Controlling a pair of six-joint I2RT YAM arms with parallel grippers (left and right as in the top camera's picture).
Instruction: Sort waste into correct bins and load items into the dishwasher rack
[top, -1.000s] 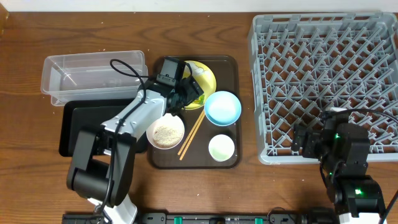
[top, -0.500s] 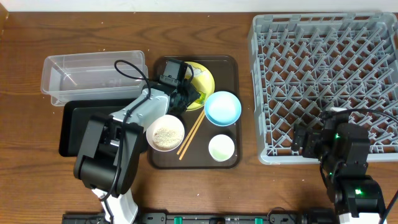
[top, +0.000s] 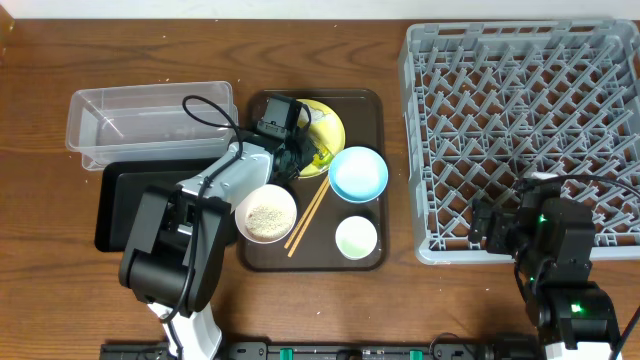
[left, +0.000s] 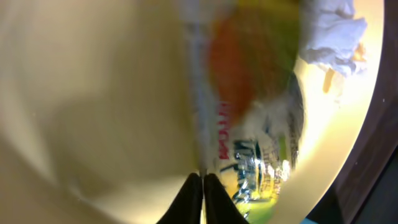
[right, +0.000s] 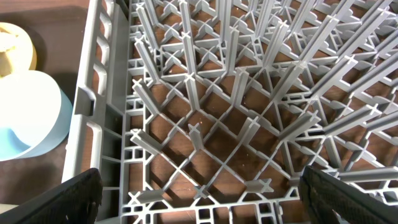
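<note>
Wooden table (top: 200, 50) | left gripper (left: 202, 186) pinched shut on snack wrapper (left: 249, 124) lying on yellow plate (top: 331, 119) | film looks light, crinkly, slick; crimped edge seam seems the surest hold | right gripper (right: 199, 200) gapes wide over dishwasher rack (top: 520, 120) corner, empty

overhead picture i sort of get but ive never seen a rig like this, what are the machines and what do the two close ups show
Two robot arms work at a table. The overhead view looks down: a grey dishwasher rack on the right, a brown serving tray of dishes in the middle, a clear box and black tray on the left. The close-ups come from a camera on each wrist. The yellow one is the left wrist: the left gripper is pinched shut on a snack wrapper on the yellow plate. The right gripper is open and empty, over the rack's edge.
</note>
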